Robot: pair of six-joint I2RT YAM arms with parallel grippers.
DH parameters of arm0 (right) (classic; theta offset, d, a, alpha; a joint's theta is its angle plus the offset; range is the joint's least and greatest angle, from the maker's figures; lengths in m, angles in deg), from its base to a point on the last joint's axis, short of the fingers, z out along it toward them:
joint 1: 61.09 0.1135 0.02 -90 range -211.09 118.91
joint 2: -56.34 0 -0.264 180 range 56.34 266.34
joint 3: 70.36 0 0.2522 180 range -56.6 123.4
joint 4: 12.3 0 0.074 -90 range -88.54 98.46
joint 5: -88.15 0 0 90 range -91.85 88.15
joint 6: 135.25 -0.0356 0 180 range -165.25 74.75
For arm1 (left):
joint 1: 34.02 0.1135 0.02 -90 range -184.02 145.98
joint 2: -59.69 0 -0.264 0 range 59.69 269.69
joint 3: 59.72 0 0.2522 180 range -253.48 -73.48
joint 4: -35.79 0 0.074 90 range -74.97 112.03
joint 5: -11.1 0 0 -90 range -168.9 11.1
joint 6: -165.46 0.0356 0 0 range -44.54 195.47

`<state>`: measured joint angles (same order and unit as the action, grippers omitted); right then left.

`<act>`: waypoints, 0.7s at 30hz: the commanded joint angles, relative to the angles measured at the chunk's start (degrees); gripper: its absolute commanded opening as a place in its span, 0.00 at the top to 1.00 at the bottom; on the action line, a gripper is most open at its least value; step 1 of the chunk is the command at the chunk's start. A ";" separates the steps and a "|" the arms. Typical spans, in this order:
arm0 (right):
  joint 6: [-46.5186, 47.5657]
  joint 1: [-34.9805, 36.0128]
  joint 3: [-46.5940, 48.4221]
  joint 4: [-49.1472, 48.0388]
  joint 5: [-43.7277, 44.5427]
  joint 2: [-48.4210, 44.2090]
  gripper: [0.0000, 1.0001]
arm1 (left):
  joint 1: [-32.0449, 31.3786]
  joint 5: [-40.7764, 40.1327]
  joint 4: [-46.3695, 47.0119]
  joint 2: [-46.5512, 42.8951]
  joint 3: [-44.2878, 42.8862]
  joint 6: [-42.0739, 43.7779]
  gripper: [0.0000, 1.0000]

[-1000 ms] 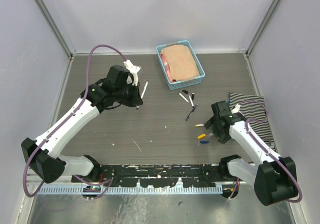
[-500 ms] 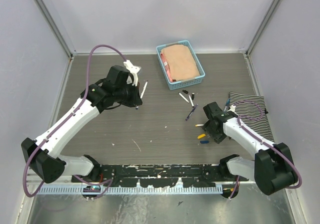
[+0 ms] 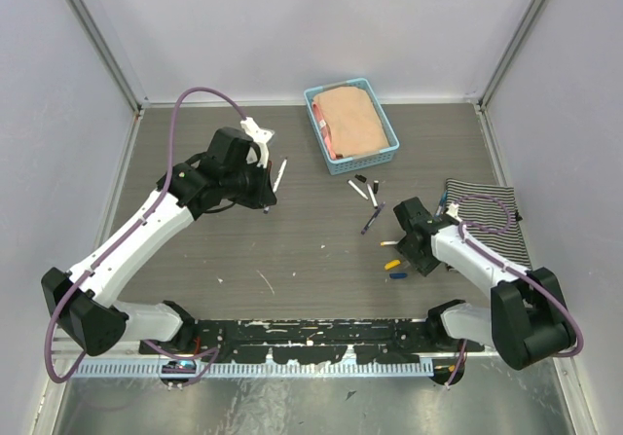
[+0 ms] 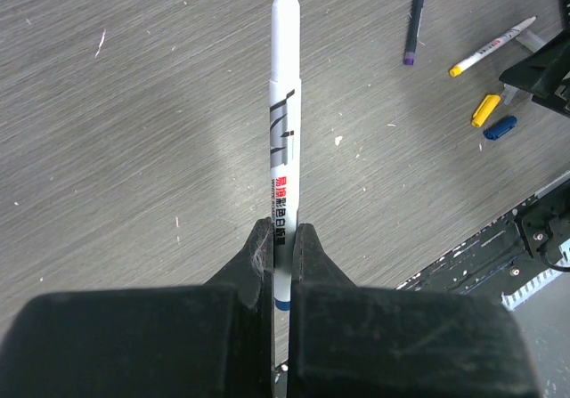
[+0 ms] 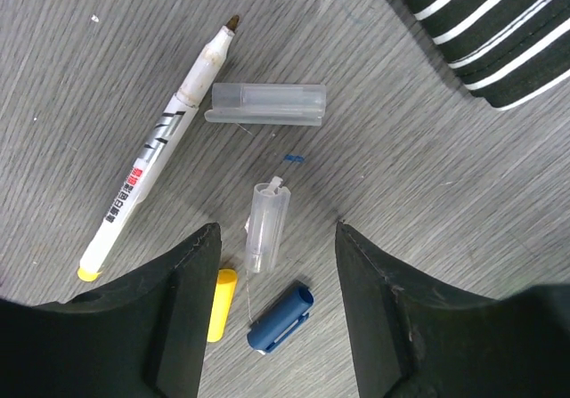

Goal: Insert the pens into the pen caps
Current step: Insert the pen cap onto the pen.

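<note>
The left gripper (image 4: 282,238) pinches a slim white marker pen (image 4: 283,131) over the grained grey table (image 4: 134,104), the right gripper (image 5: 276,238) stands spread above a clear tube cap (image 5: 267,224), a stubby yellow cap (image 5: 222,304) and a blue cap (image 5: 280,316), and the blue plastic basket (image 3: 321,138) holds tan cloth (image 3: 352,119).

Overhead wide; both wrists close, downward.

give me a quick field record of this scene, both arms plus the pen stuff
left gripper: shut on white pen, held in the air
right gripper: open, holding nothing, over loose caps
between its fingers: clear cap
just beside: yellow cap, blue cap
further out: second clear cap, uncapped yellow-ended pen
far side: blue basket
right side: striped cloth
</note>
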<state>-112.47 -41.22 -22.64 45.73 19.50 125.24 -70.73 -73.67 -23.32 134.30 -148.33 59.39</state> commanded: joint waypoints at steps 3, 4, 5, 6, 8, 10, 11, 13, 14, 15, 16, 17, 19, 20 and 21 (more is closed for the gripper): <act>-0.80 0.16 0.20 -2.43 2.79 0.53 0.42 | 0.04 -0.53 -0.27 -0.38 0.24 0.95 1.00; -0.81 0.12 0.14 -2.56 2.91 0.61 0.43 | -0.02 -0.49 -0.21 -0.42 0.24 0.94 1.00; -0.73 0.03 0.09 -2.79 2.98 0.69 0.43 | -0.07 -0.49 -0.23 -0.36 0.24 0.86 1.00; -0.65 0.00 0.01 -2.97 3.04 0.82 0.44 | -0.03 -0.42 -0.19 -0.28 0.28 0.84 1.00; -0.62 -0.17 -0.19 -3.25 3.02 1.11 0.45 | -0.02 -0.32 -0.19 -0.19 0.30 0.86 1.00; -0.48 -0.42 -0.69 -3.71 3.05 1.19 0.46 | -0.03 -0.23 -0.26 -0.04 0.16 0.85 1.00; -0.38 -0.64 -0.96 -3.96 2.96 1.23 0.46 | 0.01 -0.23 -0.28 0.00 0.14 0.86 1.00; 0.14 -1.30 -1.79 -4.81 2.32 0.98 0.46 | -0.03 -0.23 -0.23 0.01 0.24 0.86 1.00; 0.58 -1.57 -2.17 -5.30 2.01 0.93 0.46 | -0.03 -0.19 -0.27 0.01 0.22 0.86 1.00; 0.83 -1.93 -2.58 -5.60 1.81 0.82 0.47 | -0.03 -0.22 -0.27 0.01 0.15 0.86 1.00; 1.05 -2.19 -2.80 -5.79 1.70 0.84 0.47 | -0.01 -0.22 -0.27 0.01 0.14 0.87 1.00; 1.26 -2.47 -2.98 -5.85 1.63 0.92 0.47 | -0.03 -0.27 -0.27 0.03 0.14 0.85 1.00; 1.79 -2.92 -3.22 -6.02 1.68 1.52 0.48 | -0.03 -0.23 -0.27 0.01 0.14 0.93 1.00; 2.08 -3.06 -3.19 -6.04 1.66 1.90 0.48 | -0.03 -0.18 -0.27 0.03 0.14 0.96 1.00; 2.36 -3.20 -3.02 -6.12 1.67 2.32 0.49 | -0.03 -0.22 -0.27 0.02 0.19 0.96 1.00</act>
<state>-111.03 -43.53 -23.97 41.27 20.02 126.07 -70.73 -73.69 -23.32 134.32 -148.33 59.41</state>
